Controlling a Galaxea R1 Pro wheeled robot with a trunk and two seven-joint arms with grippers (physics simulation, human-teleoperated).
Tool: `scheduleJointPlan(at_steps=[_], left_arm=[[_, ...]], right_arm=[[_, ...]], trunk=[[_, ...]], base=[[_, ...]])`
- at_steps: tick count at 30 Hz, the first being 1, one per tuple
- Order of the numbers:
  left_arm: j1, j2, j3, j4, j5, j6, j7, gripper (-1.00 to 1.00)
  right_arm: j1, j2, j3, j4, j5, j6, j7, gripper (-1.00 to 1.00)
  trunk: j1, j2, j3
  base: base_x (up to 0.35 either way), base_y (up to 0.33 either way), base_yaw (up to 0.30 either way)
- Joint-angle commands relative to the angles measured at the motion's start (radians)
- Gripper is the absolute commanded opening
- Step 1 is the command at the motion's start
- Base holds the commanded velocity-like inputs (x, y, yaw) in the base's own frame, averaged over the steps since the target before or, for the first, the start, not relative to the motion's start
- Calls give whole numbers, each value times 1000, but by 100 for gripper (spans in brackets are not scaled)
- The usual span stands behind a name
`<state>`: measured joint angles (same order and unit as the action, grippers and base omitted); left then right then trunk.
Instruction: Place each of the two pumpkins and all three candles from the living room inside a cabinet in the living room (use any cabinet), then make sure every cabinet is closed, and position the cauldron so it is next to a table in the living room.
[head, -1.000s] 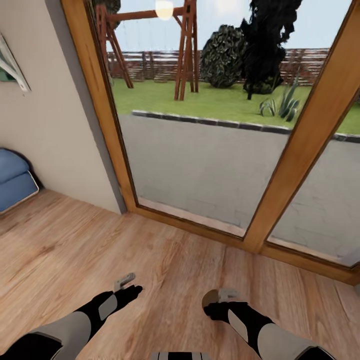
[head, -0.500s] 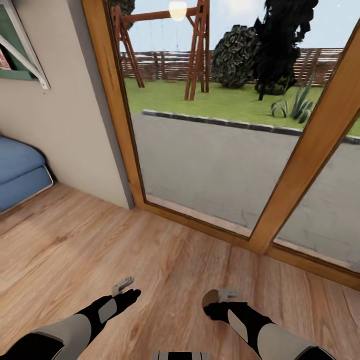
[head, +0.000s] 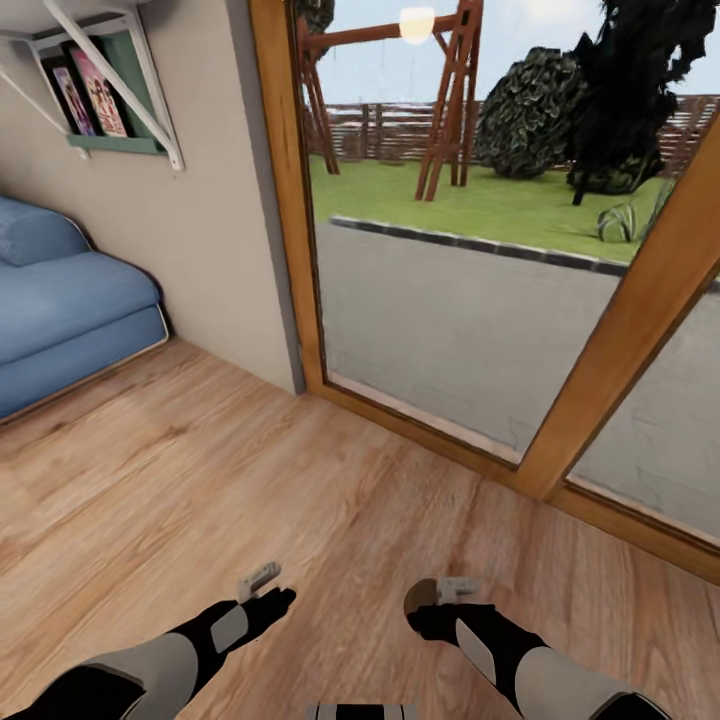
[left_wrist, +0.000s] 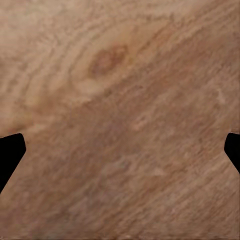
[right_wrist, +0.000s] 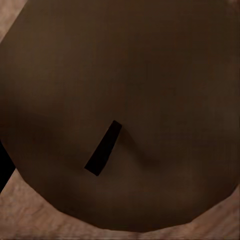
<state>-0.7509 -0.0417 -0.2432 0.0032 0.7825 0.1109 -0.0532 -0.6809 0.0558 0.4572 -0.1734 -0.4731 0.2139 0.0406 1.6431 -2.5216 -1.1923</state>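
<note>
Right claw (head: 440, 590) pinching candle (head: 423, 592), lower centre-right of head frame; wick end faces wrist cam. Left claw (head: 262, 580) spread, nothing in it, above plank floor (head: 150, 480). No cabinet in my view: sofa (head: 60, 310) upper left, glass door (head: 480, 300) ahead. Need to turn base.

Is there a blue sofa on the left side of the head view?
Yes, a blue sofa sits against the wall at the left, on the wood floor.
</note>
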Motion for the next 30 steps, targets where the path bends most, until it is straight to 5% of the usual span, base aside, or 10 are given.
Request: scheduleJointPlan(at_steps=[1,18,30], left_arm=[[-1,-2,-8,2,11,3,-2,100],[-1,-18,-9,4,11,1,-3,100],[-1,-31,-10,7,10,1,-2,100]], right_arm=[[0,-1,3,-1,-2,4,1,-100],[0,-1,5,-1,-2,4,2,-100],[0,0,5,-1,-2,4,2,-100]], trunk=[[-1,0,0],[-1,0,21],[-6,2,83]], base=[[-295,-118,276],[-202,-39,194],[-3,0,182]])
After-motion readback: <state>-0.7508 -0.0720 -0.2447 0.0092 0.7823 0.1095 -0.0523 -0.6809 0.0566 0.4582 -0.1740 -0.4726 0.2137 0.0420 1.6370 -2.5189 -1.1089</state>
